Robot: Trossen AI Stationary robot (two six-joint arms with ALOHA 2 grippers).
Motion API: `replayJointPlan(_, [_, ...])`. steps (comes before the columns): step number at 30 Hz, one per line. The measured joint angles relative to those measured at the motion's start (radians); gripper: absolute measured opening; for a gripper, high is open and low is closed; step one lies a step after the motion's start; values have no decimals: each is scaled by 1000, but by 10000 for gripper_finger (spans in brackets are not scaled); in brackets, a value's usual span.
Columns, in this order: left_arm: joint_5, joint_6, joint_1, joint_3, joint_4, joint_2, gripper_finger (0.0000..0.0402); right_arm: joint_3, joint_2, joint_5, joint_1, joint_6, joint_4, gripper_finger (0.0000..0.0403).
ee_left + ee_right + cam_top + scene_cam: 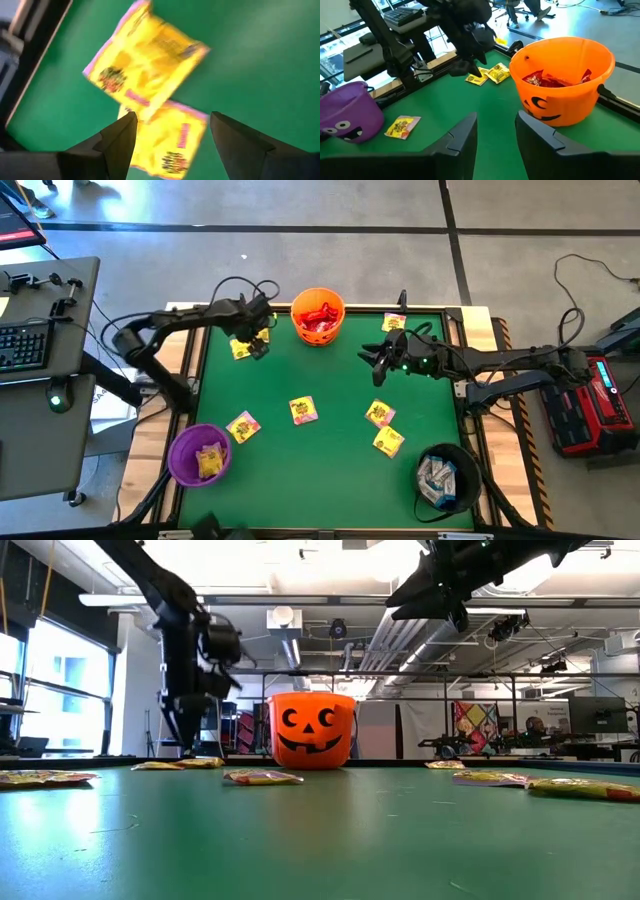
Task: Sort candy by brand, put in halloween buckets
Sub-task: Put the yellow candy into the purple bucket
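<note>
Two yellow packets (150,95) lie overlapped on the green mat (320,470), and the left gripper (170,137) is held just over them with fingers spread wide. Only the upper packet should be pinched, by its edge, so that the lower one is not dragged. The right gripper (378,358) is raised near the orange bucket (318,315), its fingers parted and empty. The purple bucket (198,455) stands at the near corner. Pipes and ceiling lights are seen in the room behind.

Green table (330,470) carries yellow packets (302,411) and three buckets (318,315).
</note>
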Motion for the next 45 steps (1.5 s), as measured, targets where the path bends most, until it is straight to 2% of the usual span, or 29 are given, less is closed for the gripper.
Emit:
replayJointPlan(6, [-49,-5,57,0,52,93,244,0,0,0,0,6,0,122])
replayJointPlan(19, [29,22,94,4,103,171,233,0,0,5,0,25,0,122])
replayJointPlan(24, [50,30,95,3,106,167,172,0,0,5,0,25,0,122])
replayJointPlan(32, [53,79,92,1,123,166,14,0,0,5,0,43,0,122])
replayJointPlan(37, [27,81,95,-2,144,136,4,0,0,5,0,43,0,122])
replayJointPlan(45, [39,83,82,-2,110,-12,1,0,0,5,0,38,0,122])
